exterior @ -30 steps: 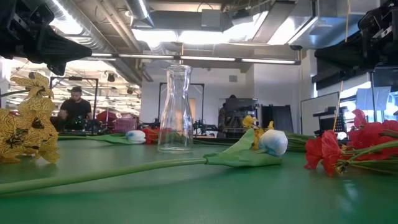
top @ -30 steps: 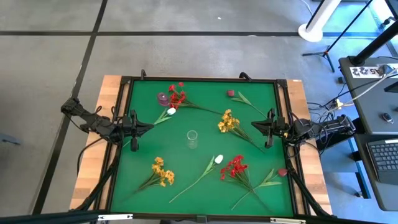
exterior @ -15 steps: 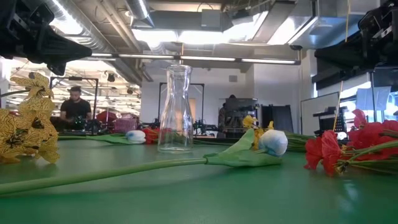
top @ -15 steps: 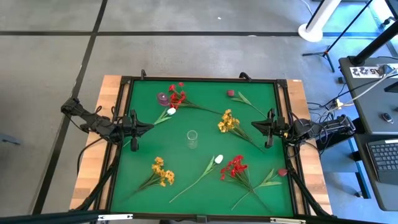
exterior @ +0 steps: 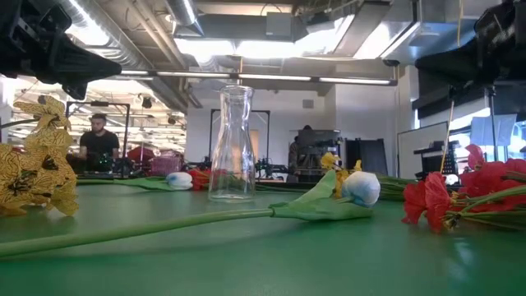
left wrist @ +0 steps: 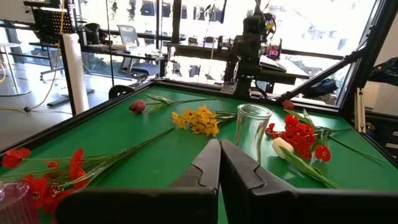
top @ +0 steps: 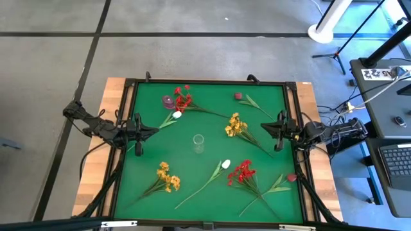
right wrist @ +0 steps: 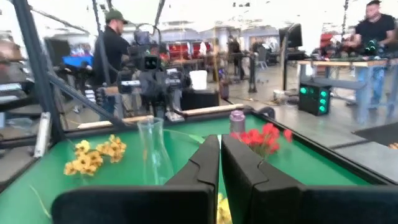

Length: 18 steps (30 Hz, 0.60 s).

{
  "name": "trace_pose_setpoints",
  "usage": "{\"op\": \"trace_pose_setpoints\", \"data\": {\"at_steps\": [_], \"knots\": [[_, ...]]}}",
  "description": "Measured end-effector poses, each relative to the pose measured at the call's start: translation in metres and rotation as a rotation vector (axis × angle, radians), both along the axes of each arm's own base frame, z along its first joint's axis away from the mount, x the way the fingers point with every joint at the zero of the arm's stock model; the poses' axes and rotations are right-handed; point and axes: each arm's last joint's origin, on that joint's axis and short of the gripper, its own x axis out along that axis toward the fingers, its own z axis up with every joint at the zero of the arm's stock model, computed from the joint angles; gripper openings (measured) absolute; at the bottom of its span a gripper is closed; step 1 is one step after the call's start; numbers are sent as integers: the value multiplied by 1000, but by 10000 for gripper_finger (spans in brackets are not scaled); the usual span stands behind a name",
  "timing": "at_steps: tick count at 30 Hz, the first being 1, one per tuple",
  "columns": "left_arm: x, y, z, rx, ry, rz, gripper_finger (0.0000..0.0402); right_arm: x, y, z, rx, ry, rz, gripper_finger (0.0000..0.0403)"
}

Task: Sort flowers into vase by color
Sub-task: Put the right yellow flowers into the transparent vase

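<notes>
Green table (top: 209,186): my right gripper (top: 270,127) has risen slightly over its place at the right edge, fingers together and empty, so I judge sorting is only starting. My left gripper (top: 151,130) waits at the opposite edge, pinched together on nothing. The clear vase (top: 198,144) stands empty at centre, all flowers lying around it, nothing blocking my reach.

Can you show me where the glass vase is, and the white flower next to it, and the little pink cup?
glass vase (top: 198,144), high view, on its round mouth.
white flower (top: 225,164), high view, on the white bud.
pink cup (top: 168,101), high view, on its rim.
</notes>
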Motion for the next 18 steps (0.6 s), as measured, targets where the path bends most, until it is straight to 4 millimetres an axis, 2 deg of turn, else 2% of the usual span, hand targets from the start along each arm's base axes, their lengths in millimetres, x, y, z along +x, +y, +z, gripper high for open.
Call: {"op": "trace_pose_setpoints", "data": {"at_steps": [3,9,13,18], "knots": [[0,0,0,0,0,0,0,-4,-2,18,5,8,-42,19],[0,0,0,0,0,0,0,-4,-2,45,51,214,-54,19],[0,0,0,0,0,0,0,5,1,45,144,435,-53,19],[0,0,0,0,0,0,0,20,6,37,233,680,-45,19]]}}
